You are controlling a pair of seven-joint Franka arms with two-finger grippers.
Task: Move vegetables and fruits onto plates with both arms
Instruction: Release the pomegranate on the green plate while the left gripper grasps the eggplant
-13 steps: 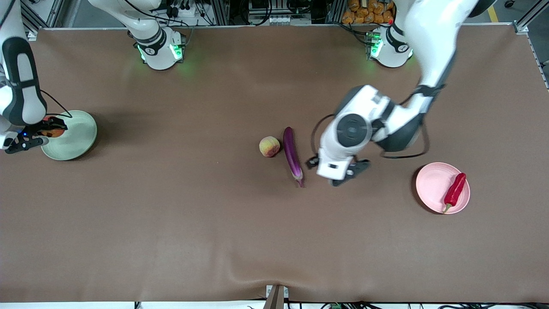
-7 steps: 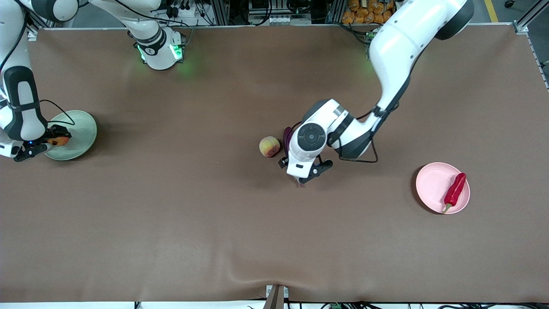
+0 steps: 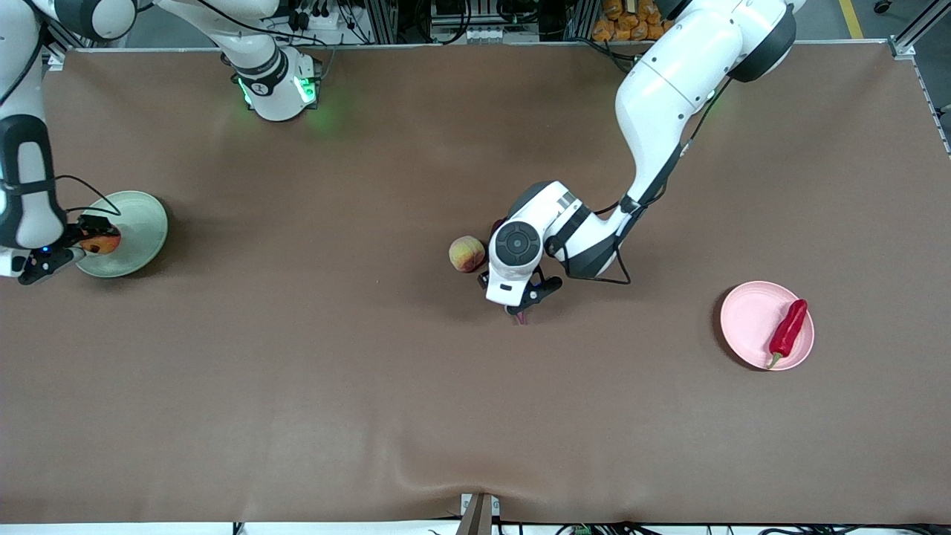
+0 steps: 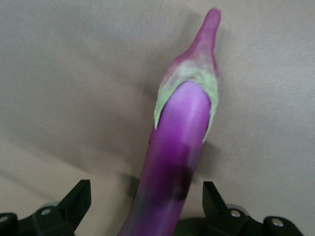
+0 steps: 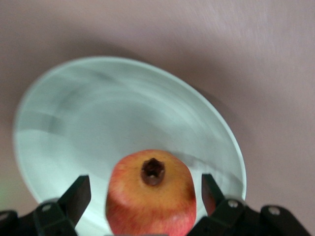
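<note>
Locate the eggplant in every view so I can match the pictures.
Front view: eggplant mid-table, mostly hidden under the left gripper, only its stem tip and dark blunt end showing.
Left wrist view: eggplant fills the middle, running between the open jaws.
Right wrist view: not in it.
Shared landmark: the stem tip.

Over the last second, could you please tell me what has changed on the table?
The left end effector swung from near the pink plate to straddle the eggplant, open. The right end effector shifted slightly, opening around the pomegranate on the green plate. Peach and chili stayed put.
</note>
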